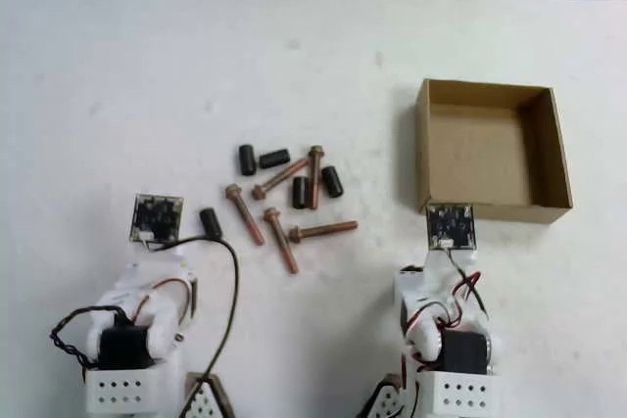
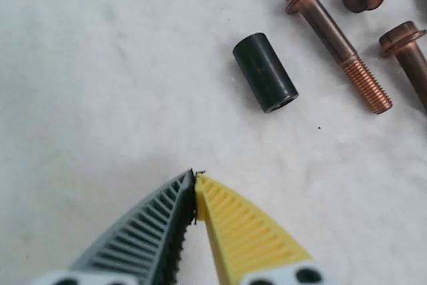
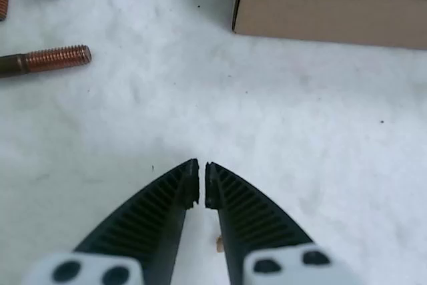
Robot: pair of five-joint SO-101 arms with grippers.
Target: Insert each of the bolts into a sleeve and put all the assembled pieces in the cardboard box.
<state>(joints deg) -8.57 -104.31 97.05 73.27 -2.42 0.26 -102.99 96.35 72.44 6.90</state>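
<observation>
Several copper bolts point(image 1: 280, 240) and black sleeves point(image 1: 301, 192) lie loose in the middle of the white table, none joined. The open-topped cardboard box point(image 1: 490, 149) stands to their right with its floor bare. My left gripper point(image 2: 195, 178) is shut with nothing in it, just short of one black sleeve point(image 2: 265, 73) that lies beside a bolt point(image 2: 337, 43). That sleeve point(image 1: 211, 222) is the nearest piece to the left arm point(image 1: 137, 320). My right gripper point(image 3: 201, 171) is shut on nothing, low over bare table in front of the box point(image 3: 333, 5). A bolt's threaded end point(image 3: 47, 60) lies off to its side.
Both arm bases sit at the table's near edge, the right arm point(image 1: 446, 330) just in front of the box's near wall. A black cable point(image 1: 233, 291) loops from the left arm. Dark room clutter lines the far table edge.
</observation>
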